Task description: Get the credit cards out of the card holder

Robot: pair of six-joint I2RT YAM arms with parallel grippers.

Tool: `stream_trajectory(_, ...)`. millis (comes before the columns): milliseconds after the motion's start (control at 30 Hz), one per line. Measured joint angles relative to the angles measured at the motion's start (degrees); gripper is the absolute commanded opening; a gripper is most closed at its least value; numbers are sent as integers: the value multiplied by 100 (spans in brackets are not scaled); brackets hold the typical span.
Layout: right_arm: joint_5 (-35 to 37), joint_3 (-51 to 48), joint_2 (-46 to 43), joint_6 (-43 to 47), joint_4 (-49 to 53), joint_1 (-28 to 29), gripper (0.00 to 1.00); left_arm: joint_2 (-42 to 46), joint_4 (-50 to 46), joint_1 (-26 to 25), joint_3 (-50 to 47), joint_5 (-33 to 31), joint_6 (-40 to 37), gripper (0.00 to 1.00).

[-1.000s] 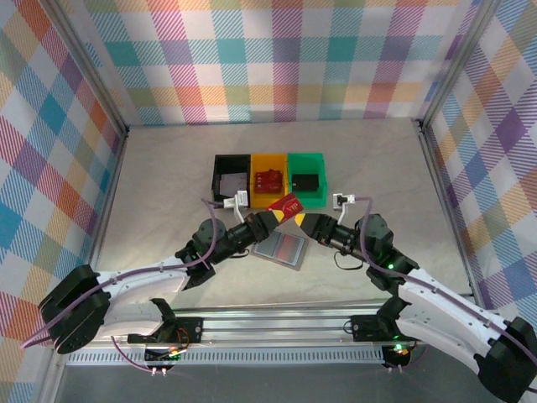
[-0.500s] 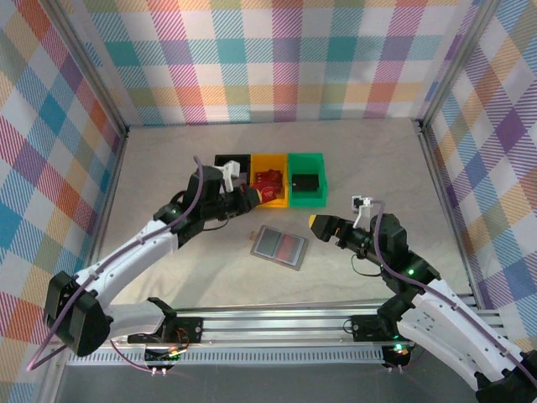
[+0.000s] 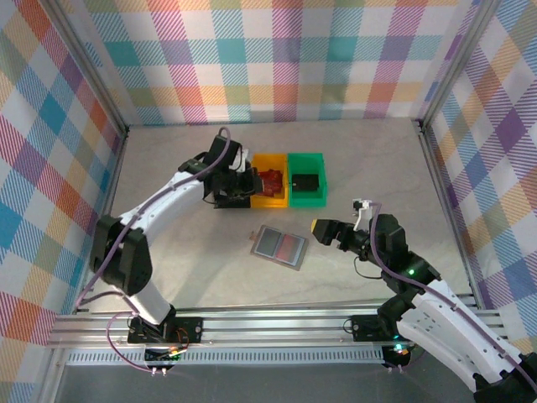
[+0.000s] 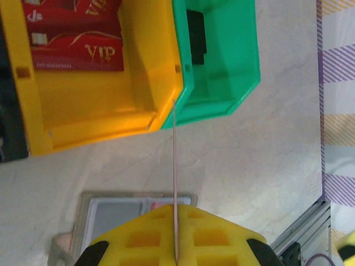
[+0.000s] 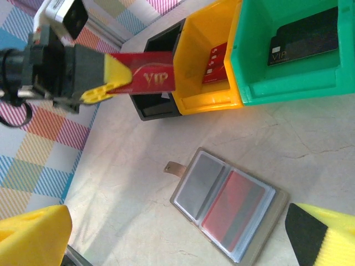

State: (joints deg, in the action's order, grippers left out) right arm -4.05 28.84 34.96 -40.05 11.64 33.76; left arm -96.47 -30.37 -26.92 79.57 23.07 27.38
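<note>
Left jaws just swung the red card point(image 5: 150, 78), pinched tight, up by the yellow bin point(image 3: 270, 201), right jaws popped wide open, and the card holder point(image 3: 279, 246) still isn't empty.

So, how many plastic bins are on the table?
3, in one row: the black bin at the left end, the yellow bin in the middle, the green bin at the right end. None seems hidden.

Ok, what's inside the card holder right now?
The open card holder shows a grey card in one pocket and a red card in the other. Anything tucked beneath those two is covered.
</note>
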Motion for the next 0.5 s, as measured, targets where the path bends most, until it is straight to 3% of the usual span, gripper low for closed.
stream_trajectory(267,0,-197,-118,70,2,-7,99,-1453,-603,13,1355,-120,-44,0)
stream_trajectory(500,-7,-273,-341,140,-2,-7,99,-2210,-1093,17,2317,-391,-44,0)
